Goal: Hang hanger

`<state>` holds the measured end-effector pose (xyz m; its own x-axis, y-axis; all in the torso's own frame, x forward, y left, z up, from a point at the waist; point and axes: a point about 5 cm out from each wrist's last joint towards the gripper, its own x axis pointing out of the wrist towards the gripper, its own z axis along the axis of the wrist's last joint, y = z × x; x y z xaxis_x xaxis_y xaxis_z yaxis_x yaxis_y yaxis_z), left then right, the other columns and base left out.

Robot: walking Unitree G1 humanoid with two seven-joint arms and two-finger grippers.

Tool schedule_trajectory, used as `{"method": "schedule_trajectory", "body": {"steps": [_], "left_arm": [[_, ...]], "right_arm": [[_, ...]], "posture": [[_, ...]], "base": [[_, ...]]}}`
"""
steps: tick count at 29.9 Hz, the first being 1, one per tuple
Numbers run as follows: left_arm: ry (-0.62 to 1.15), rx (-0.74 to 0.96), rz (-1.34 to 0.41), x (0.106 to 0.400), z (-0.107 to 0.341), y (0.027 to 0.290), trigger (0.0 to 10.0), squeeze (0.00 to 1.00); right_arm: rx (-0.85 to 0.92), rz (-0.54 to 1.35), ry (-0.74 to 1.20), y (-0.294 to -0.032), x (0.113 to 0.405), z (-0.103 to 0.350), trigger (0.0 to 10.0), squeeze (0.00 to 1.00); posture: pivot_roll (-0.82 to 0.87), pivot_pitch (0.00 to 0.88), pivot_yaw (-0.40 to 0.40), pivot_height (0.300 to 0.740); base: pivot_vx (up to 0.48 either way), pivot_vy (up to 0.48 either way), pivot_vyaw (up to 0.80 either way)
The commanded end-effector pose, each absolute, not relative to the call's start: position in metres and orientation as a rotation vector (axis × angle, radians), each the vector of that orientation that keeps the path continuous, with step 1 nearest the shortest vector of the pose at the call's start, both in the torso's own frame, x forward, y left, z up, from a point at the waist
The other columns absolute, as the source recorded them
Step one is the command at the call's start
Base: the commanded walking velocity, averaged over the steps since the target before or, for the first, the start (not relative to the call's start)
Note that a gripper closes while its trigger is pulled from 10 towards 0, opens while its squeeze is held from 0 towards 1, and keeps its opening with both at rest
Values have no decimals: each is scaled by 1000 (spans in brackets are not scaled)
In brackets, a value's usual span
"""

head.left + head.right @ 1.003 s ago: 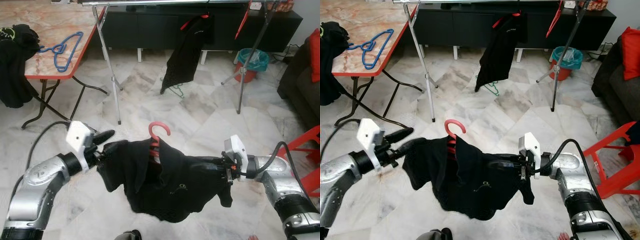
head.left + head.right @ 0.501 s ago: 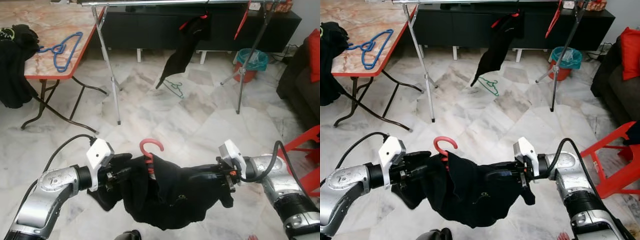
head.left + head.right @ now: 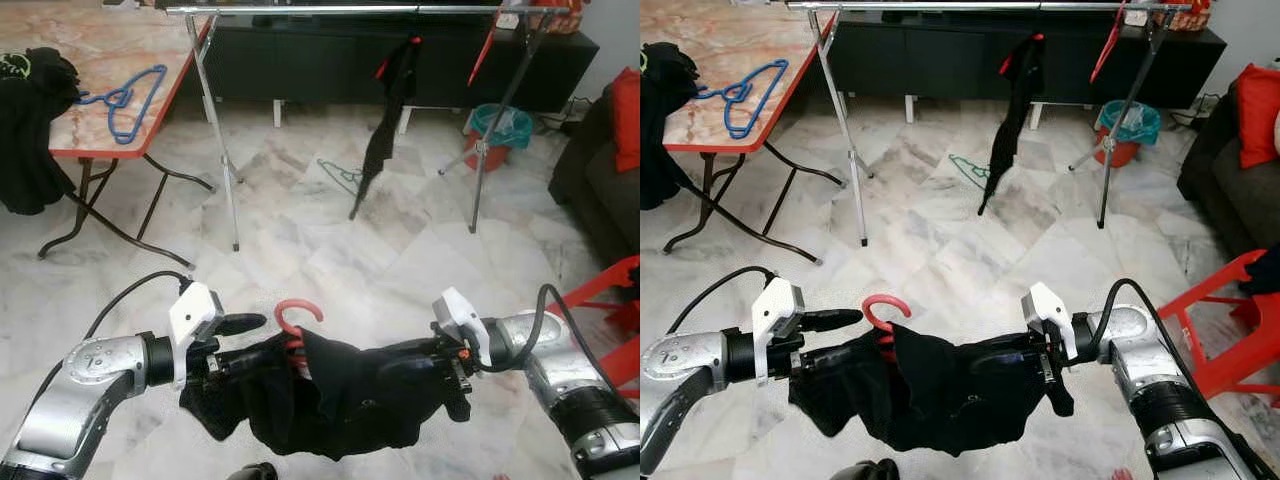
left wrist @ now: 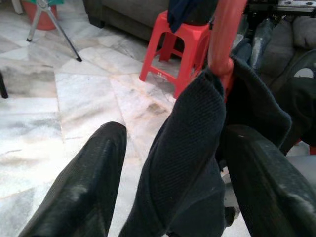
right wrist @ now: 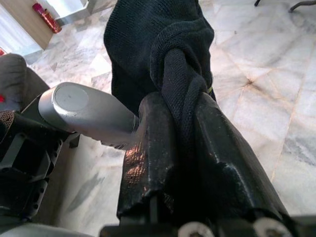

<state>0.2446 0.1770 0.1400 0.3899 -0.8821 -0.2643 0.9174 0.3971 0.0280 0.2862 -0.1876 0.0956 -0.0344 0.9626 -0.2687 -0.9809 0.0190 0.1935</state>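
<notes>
A black garment [image 3: 340, 395] on a red hanger sags between my two grippers, low over the floor. The hanger's hook [image 3: 296, 310] sticks up near the garment's left end. My left gripper [image 3: 238, 340] is at that end with its fingers [image 4: 84, 187] spread wide; a fold of cloth [image 4: 187, 148] lies between them, and the upper finger shows above the garment. My right gripper [image 3: 395, 358] is shut on a bunched fold [image 5: 180, 94] at the right end. The metal clothes rack's rail [image 3: 350, 8] runs across the top of the eye views, well ahead.
On the rack hang another black garment [image 3: 388, 100] and a red hanger [image 3: 487, 40]. A green hanger [image 3: 345, 176] lies on the floor below. A red-edged table [image 3: 110, 152] with blue hangers [image 3: 125, 95] stands left. A teal bin [image 3: 497, 125], sofa [image 3: 600, 170] and red stool [image 3: 620, 290] stand right.
The held garment has sunk lower between my arms. My left gripper's upper finger now shows above the cloth. The garment on the rack has swung and turned edge-on.
</notes>
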Motion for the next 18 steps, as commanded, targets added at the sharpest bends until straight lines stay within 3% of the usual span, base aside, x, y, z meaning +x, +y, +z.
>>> {"method": "schedule_trajectory", "body": {"steps": [1, 8, 9, 10, 11, 18], "left_arm": [[223, 182, -1198, 241, 143, 176, 10000, 1000], [276, 188, -1252, 234, 134, 174, 10000, 1000], [286, 189, -1254, 234, 132, 173, 10000, 914], [291, 190, -1264, 234, 129, 170, 10000, 624], [291, 189, -1265, 234, 129, 169, 10000, 0], [297, 208, -1232, 241, 117, 159, 10000, 0]], "right_arm": [[-76, 1572, 328, -190, 291, 105, 10000, 0], [-79, 1577, 321, -189, 291, 106, 10000, 0], [-79, 1578, 320, -189, 291, 106, 10000, 0], [-79, 1581, 321, -188, 291, 105, 10000, 0], [-79, 1583, 320, -188, 290, 105, 10000, 0], [-78, 1605, 311, -184, 289, 105, 10000, 0]], "posture": [[98, 63, -74, 740], [94, 55, -68, 740], [94, 55, -68, 740], [92, 51, -68, 740], [90, 48, -66, 740], [87, 49, -64, 740]], "base": [[0, 0, 0], [0, 0, 0], [0, 0, 0], [0, 0, 0], [0, 0, 0], [0, 0, 0]]}}
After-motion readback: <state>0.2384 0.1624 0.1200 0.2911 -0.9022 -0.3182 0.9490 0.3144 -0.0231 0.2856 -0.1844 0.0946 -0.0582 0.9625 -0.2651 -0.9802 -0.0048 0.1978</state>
